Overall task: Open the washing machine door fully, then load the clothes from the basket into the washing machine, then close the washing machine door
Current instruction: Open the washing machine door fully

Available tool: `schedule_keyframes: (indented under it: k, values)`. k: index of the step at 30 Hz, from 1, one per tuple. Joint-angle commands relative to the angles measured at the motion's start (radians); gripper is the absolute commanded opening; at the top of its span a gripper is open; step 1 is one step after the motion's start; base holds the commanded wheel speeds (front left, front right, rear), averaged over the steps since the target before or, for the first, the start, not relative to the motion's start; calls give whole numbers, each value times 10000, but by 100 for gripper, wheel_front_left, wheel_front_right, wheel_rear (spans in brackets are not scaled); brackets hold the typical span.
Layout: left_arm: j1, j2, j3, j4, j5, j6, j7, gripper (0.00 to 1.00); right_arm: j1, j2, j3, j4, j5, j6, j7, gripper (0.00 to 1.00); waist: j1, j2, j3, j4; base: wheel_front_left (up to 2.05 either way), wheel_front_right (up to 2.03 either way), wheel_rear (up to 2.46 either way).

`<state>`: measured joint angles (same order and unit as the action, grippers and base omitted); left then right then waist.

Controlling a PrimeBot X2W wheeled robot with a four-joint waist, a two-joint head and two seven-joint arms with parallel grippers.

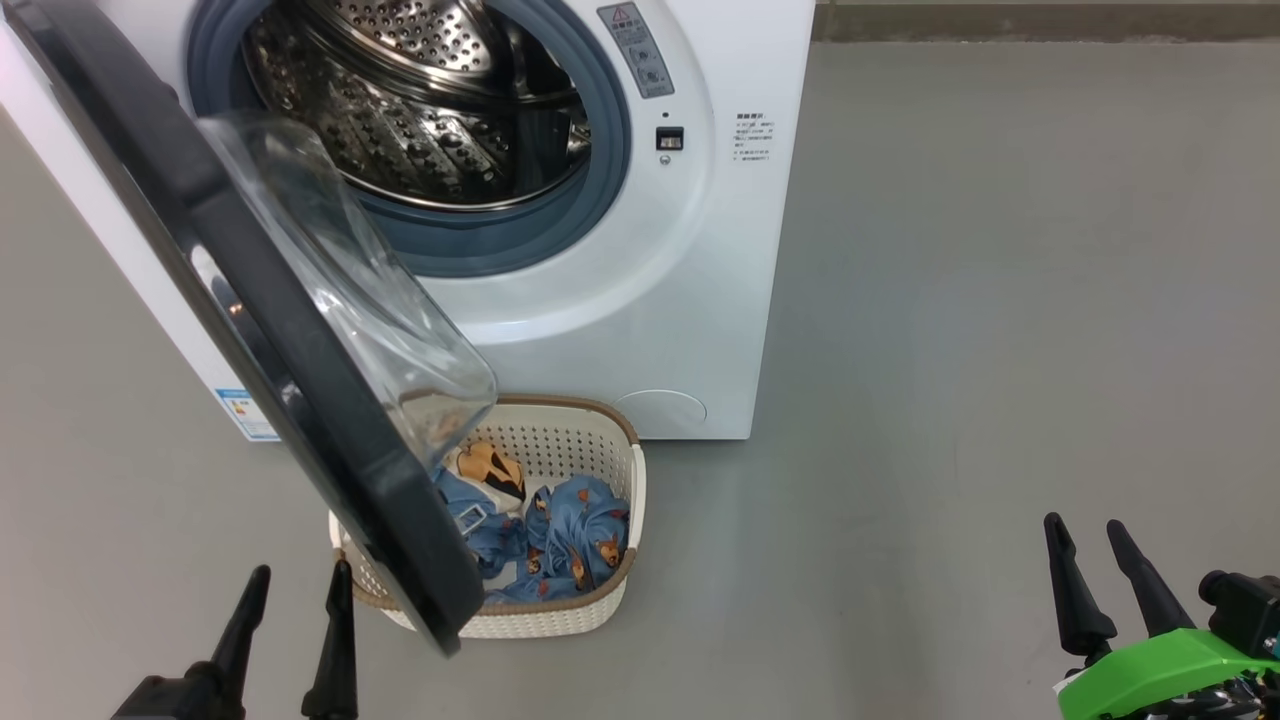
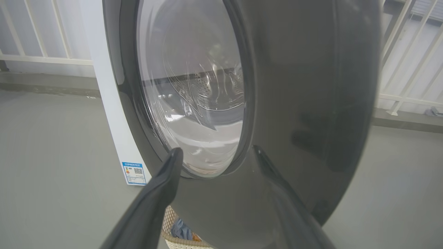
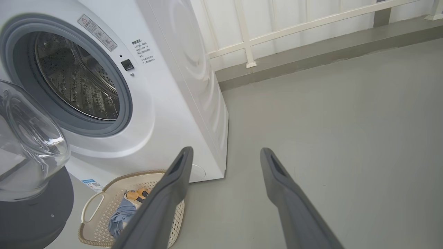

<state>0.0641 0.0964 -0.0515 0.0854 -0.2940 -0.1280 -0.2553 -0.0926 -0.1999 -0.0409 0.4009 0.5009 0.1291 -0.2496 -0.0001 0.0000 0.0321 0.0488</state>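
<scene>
While left gripper (image 1: pixel 302 570) and right gripper (image 1: pixel 1083 522) gape empty, glossy round door (image 1: pixel 250 300) partly hides perforated basket (image 1: pixel 560 622)

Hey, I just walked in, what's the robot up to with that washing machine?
The robot is working on the washing machine door, which stands swung out from the washing machine. The steel drum is exposed, with no laundry visible in it. The left gripper, fingers open, sits close to the door's dark outer face; whether it touches is unclear. The right gripper hangs open over the floor, holding nothing. The blue printed clothes lie in the basket, so loading is not yet done.
</scene>
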Motion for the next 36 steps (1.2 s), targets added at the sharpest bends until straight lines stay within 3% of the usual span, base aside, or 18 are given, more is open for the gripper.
schedule_keyframes:
  k: [1,6,9,17,25,30,36]
  values:
    - [-390,98,367,-268,64,-27,-65,100,14,-88,192,-205,-91,16,-122,100,1,0,27,-18,0,0,0]
    - [-447,128,376,-229,72,-27,-65,100,-16,-91,157,-168,-65,16,-122,100,1,0,81,-26,0,0,0]
    - [-582,126,494,-156,70,-27,-65,0,-35,-99,145,-199,-66,16,-122,100,1,0,119,17,0,0,0]
    - [-954,28,1266,-856,-40,-27,-65,0,55,-114,207,-282,-146,16,-122,100,1,0,63,185,0,0,0]
    - [-1367,-324,2095,-3517,324,-27,-65,0,29,-198,355,-335,-84,16,-122,100,1,0,29,280,0,0,0]
    - [-1379,-435,910,-5085,367,-26,-65,0,51,-222,367,-418,-130,16,-122,100,1,0,58,316,0,0,0]
    - [-1202,-455,-1390,-5032,526,-8,-65,0,54,-246,370,-509,-307,16,-122,100,1,0,141,328,0,0,0]
